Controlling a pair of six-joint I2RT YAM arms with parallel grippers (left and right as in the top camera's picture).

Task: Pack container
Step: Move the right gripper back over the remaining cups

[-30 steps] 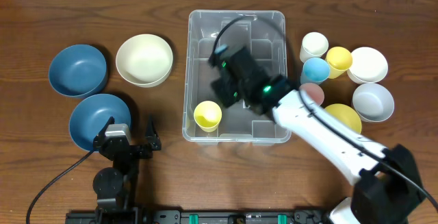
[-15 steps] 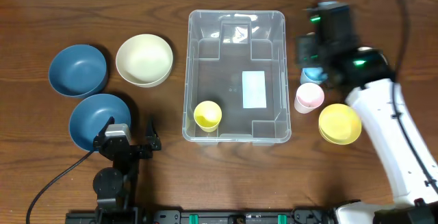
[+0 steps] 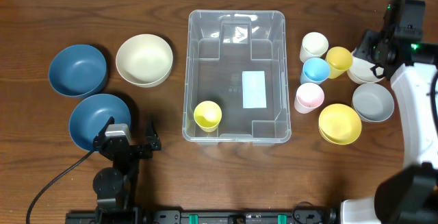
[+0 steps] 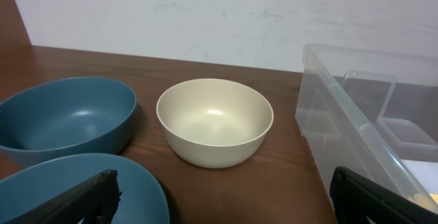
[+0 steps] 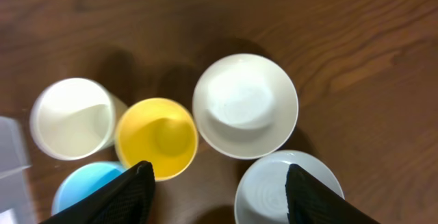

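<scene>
My right pincer hangs over the white bowl, right of the container, which holds one yellow cup.

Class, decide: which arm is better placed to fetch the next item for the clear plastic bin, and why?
Right. The right fingers hang open directly over the small yellow cup and white round bowl beside the large clear plastic bin; the left fingers sit on the bin's far side by a blue round bowl.
</scene>
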